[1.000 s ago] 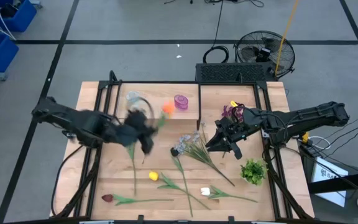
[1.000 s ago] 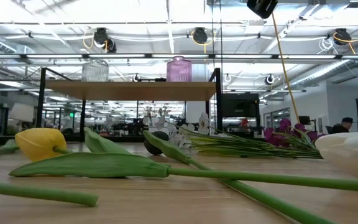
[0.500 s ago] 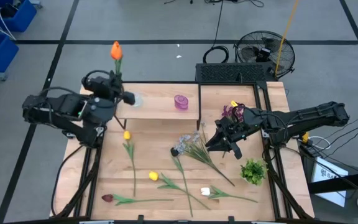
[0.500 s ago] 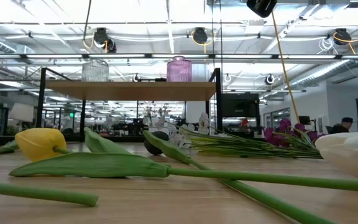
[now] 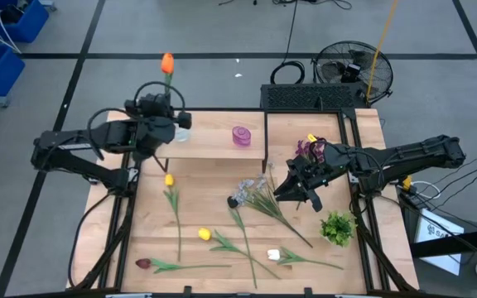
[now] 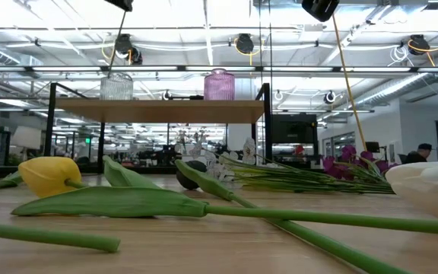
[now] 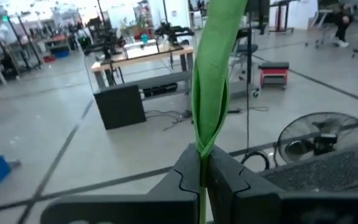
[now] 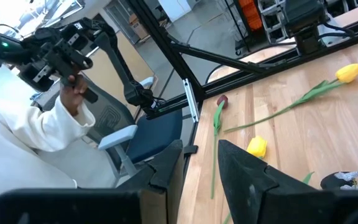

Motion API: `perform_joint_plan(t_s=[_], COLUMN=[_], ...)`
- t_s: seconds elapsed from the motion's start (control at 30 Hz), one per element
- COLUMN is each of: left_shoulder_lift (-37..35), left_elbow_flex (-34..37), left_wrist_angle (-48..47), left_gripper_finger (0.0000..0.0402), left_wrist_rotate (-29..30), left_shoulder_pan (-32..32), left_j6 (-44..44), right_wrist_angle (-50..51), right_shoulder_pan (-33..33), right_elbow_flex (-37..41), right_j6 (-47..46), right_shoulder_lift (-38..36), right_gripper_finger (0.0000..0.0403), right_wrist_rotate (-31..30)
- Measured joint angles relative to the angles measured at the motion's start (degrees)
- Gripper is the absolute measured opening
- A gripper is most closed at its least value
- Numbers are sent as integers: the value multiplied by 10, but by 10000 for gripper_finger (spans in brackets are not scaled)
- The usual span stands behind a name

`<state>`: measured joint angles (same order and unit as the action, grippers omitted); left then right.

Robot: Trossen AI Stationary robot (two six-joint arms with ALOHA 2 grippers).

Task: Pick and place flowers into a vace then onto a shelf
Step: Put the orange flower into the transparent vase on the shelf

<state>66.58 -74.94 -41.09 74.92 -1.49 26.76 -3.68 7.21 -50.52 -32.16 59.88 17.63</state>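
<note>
My left gripper (image 5: 163, 104) is shut on an orange tulip (image 5: 166, 62) and holds it upright above the clear vase (image 5: 180, 132), which stands on the shelf (image 5: 214, 142) beside a purple vase (image 5: 241, 135). In the low view the stem (image 6: 115, 46) hangs from the gripper (image 6: 119, 3) toward the clear vase (image 6: 116, 85). My right gripper (image 5: 286, 192) hovers open over the table's right half, next to pale sprays (image 5: 253, 192) and a purple cluster (image 5: 309, 149). Yellow (image 5: 204, 234), dark red (image 5: 143, 264) and white (image 5: 273, 255) flowers lie flat on the table. My left gripper pinches the tulip's stem, where a long green leaf wraps it (image 7: 202, 152), between its two fingers (image 7: 182, 177). The fingers reach out about level and lie across the stem. The flower stands upright and clear of the table, head up, lower stem (image 6: 115, 46) hanging over the clear vase.
A leafy green tuft (image 5: 336, 228) sits near the table's right edge. A second yellow flower (image 5: 170, 180) lies in front of the shelf. A fan (image 5: 354, 70) and black box stand behind the table. A person's white sleeve (image 8: 36, 137) shows beyond the near left corner.
My left gripper has carried the orange tulip up from the middle of the table toward the far edge and over the shelf's left end. It has turned as it went, and the flower has swung from slanting to upright, head on top. My right arm has kept still.
</note>
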Motion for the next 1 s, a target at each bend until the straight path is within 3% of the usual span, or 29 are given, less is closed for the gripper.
perform_joint_plan(t_s=[0.17, 0.33, 0.57, 0.8, 1.0], left_shoulder_lift=[-3, -3, 8, 30, 45], left_elbow_flex=[-4, -4, -4, -4, -4], left_wrist_angle=[125, 201, 184, 120, 85], left_gripper_finger=[18, 8, 29, 10, 65], left_wrist_rotate=[0, -44, -51, -64, -60], left_shoulder_pan=[0, -8, -27, -38, -39], left_j6=[-126, -212, -207, -136, -116], right_wrist_angle=[0, 0, 0, 0, 0], right_shoulder_pan=[0, 0, 0, 0, 0], right_elbow_flex=[0, 0, 0, 0, 0], right_j6=[-1, -1, 0, 0, 0], right_shoulder_lift=[0, 0, 0, 0, 0], right_gripper_finger=[93, 93, 93, 93, 93], right_wrist_rotate=[0, 0, 1, 2, 2])
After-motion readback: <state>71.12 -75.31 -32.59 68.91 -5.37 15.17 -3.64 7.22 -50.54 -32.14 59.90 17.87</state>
